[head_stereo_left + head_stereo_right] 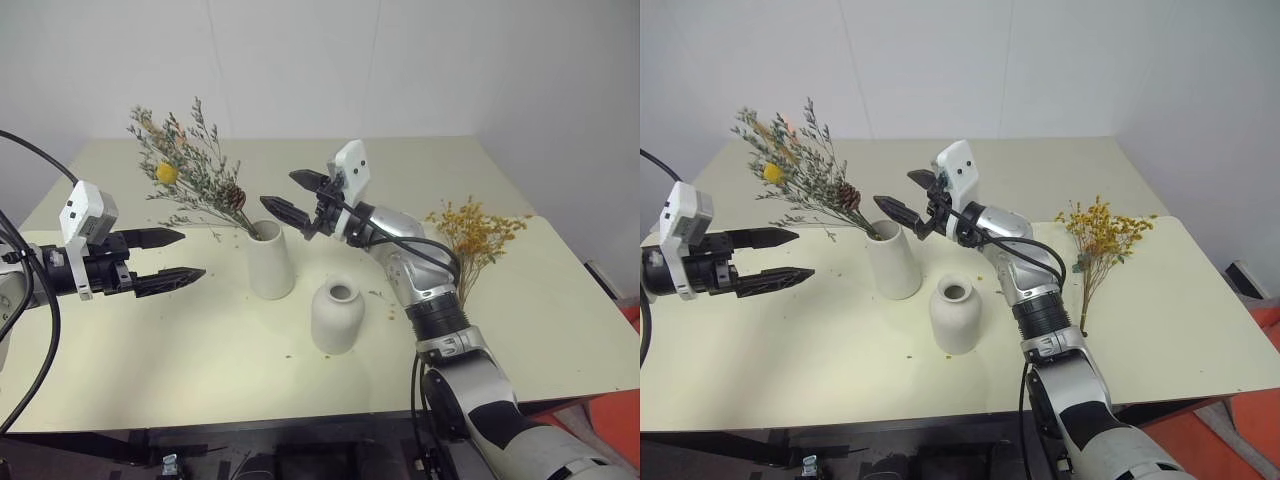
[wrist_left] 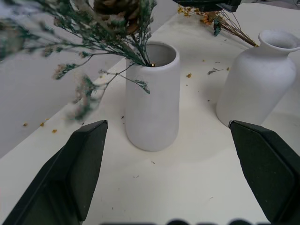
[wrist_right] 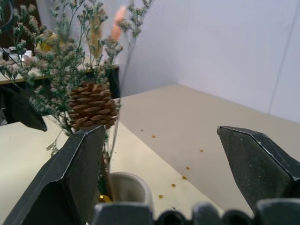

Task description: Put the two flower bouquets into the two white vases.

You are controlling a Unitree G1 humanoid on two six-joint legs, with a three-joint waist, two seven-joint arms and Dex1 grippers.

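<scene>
The grey-green bouquet with its brown pinecone stands already in the taller vase, but it leans strongly to the robot's left, far out over the table, so I think it can tip the vase or slide out if something touches its stems. The right gripper hangs just above the mouth of this vase with its two fingers spread wide and nothing between them; if it pulls back carelessly, a finger could catch a sprig and drag the bunch out again. The left gripper waits beside the same vase on the robot's left side, also wide open and empty, and it sits just under the hanging sprigs, so a small lift could brush them. The yellow bouquet lies flat on the table at the robot's right side, well apart from the shorter vase, which is empty and stands just beside the taller one. Its neck is narrow, so I judge that the bushy stems can miss the opening or push the vase over. The head views give the whole arrangement, both arms and both vases together. The left wrist view shows from closer up the stems entering the mouth of the taller vase, and small crumbs scattered on the table. The right wrist view looks from above past the pinecone, very near to it.
</scene>
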